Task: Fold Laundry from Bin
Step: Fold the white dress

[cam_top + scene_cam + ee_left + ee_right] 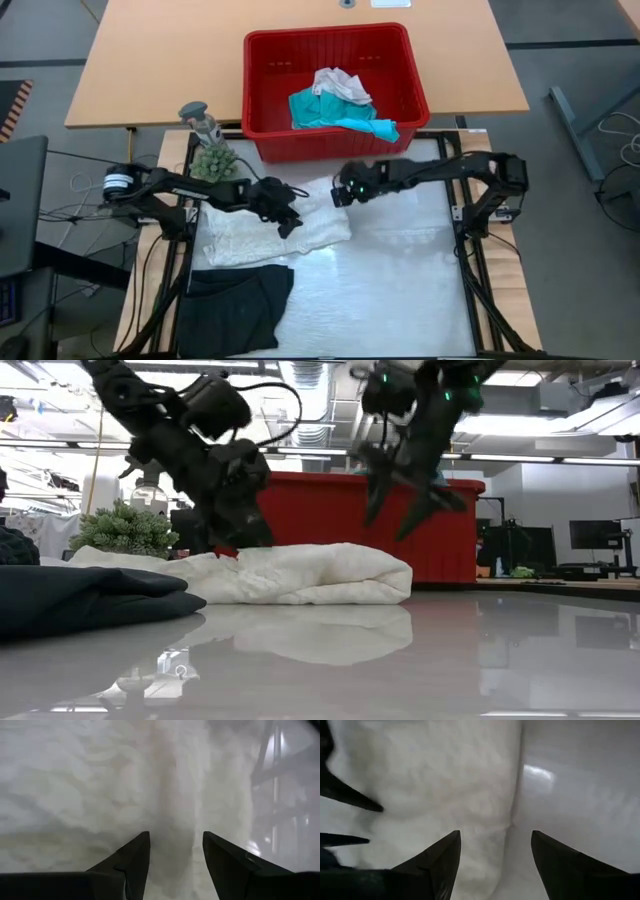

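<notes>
1. Laundry on your table: a white lacy cloth [275, 228] lies folded over itself at centre-left, just near of the red bin [400, 45].
2. You have the left gripper [290, 222] just above that white cloth, near its middle. Its fingers [131, 862] stand partly apart with the cloth surface under them.
3. You have the right gripper [405, 500] hanging above the cloth's right end, clear of it. Its fingers [439, 857] are partly open and hold nothing.
4. Your black garment [235, 305] lies at the near-left corner of the table, just near of the white cloth.
5. Inside the bin you have a teal garment [325, 112] with a white one [342, 84] lying partly over it, toward the bin's middle.
6. Your small green plant [214, 160] sits just left of the bin, at the far-left edge of the white cloth.
</notes>
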